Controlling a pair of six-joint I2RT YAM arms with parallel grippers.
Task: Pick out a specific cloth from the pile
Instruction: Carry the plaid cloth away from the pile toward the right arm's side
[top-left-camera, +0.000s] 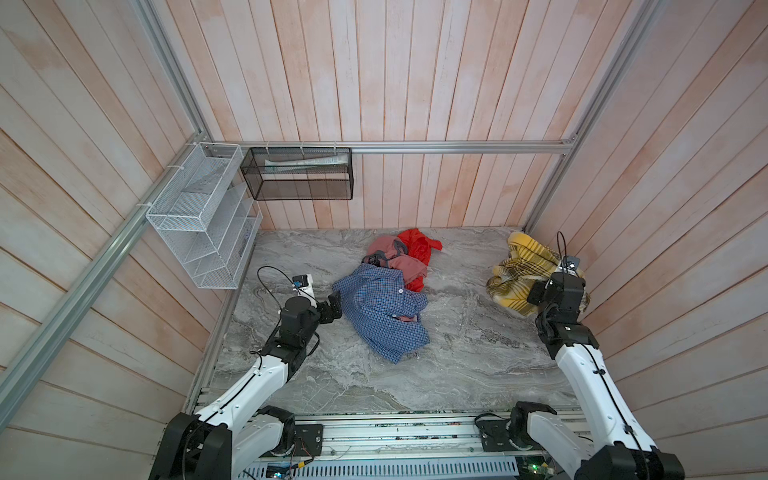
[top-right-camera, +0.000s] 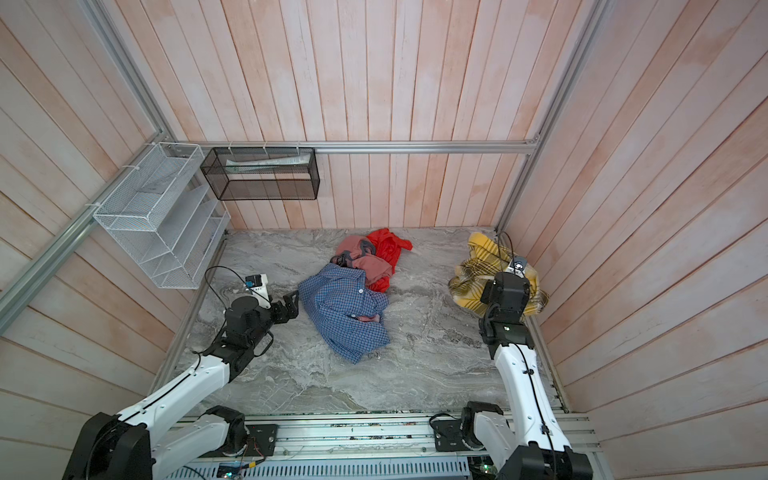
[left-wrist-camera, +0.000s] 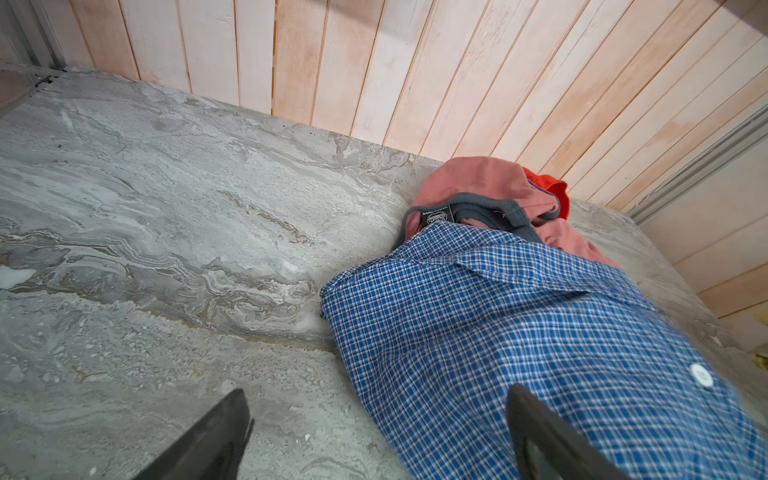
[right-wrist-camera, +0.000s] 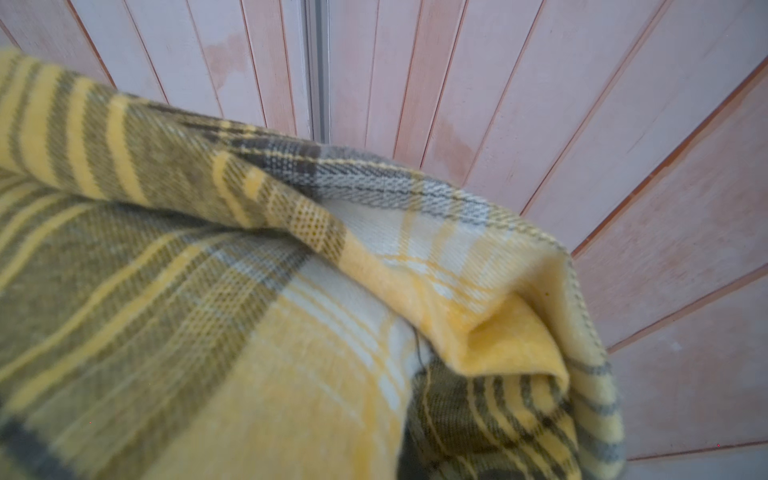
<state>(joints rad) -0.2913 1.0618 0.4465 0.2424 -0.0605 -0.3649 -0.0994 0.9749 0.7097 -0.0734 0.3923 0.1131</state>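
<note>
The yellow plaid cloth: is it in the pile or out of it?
Out. In both top views the cloth is bunched at the right, bare table between it and the pile.

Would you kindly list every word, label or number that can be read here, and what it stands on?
"BASIC POWER", as best it reads: black neck label on the salmon garment; its emblem below is too blurred.
Printed paper in the black mesh basket: too small to read.
No other text is legible.
</note>
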